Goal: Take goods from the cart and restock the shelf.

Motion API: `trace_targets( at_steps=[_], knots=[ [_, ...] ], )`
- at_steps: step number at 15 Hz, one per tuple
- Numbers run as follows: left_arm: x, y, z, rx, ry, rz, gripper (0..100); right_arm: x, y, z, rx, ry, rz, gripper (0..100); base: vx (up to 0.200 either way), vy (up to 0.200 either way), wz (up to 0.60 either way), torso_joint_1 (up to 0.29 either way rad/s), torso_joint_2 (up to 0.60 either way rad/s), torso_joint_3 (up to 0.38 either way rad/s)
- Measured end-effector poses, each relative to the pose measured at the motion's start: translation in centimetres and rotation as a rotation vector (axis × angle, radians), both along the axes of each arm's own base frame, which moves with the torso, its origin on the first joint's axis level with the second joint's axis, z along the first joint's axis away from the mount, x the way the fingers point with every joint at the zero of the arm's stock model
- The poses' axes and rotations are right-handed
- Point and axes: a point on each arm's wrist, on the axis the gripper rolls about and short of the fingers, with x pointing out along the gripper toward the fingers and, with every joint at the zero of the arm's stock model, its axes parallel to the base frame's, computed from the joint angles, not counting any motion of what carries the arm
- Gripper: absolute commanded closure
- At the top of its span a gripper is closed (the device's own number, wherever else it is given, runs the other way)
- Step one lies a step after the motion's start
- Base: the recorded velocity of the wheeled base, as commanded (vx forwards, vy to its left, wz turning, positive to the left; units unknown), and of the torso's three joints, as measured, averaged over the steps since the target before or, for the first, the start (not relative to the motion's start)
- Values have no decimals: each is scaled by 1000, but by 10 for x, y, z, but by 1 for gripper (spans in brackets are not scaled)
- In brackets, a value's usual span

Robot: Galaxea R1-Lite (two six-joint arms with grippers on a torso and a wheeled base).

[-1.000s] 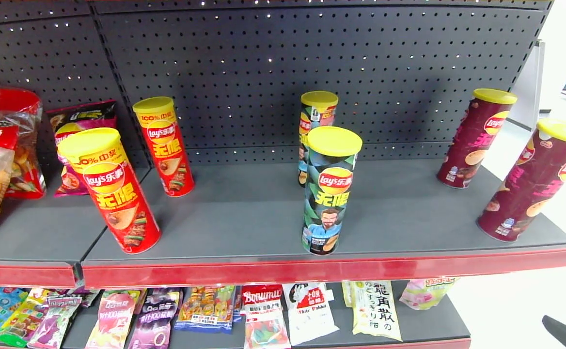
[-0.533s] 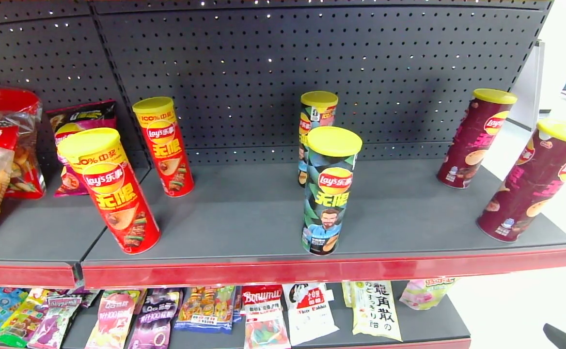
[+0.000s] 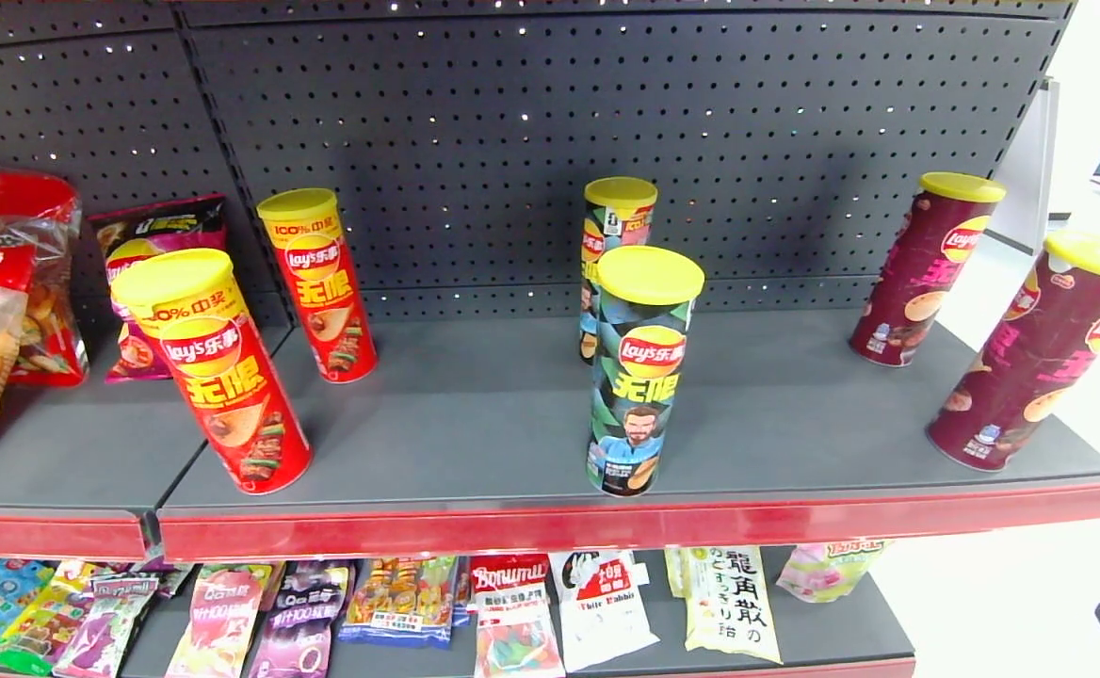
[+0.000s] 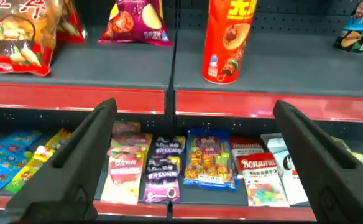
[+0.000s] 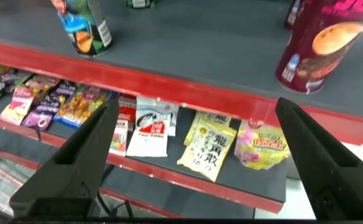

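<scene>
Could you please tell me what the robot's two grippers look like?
The left gripper and the right gripper look alike: each has two matte black fingers, long flat-sided wedges that taper toward blunt tips.

A shop: pegboard-backed shelves with red edging, stocked with chip cans, snack bags and candy packets, beyond the fingers of the left gripper.

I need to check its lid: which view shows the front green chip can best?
Head view: the front green chip can stands whole, yellow lid included. In both wrist views its top and lid are cut off.
</scene>
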Motion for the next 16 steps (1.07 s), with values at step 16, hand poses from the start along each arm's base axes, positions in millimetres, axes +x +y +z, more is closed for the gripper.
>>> trace_targets(
  at_steps=[16],
  knots=[
    [10,-2,-17,54,-6,-82,0,-13,-2,-8,5,-47,-23,0,0,0,0,0,0,0]
  ],
)
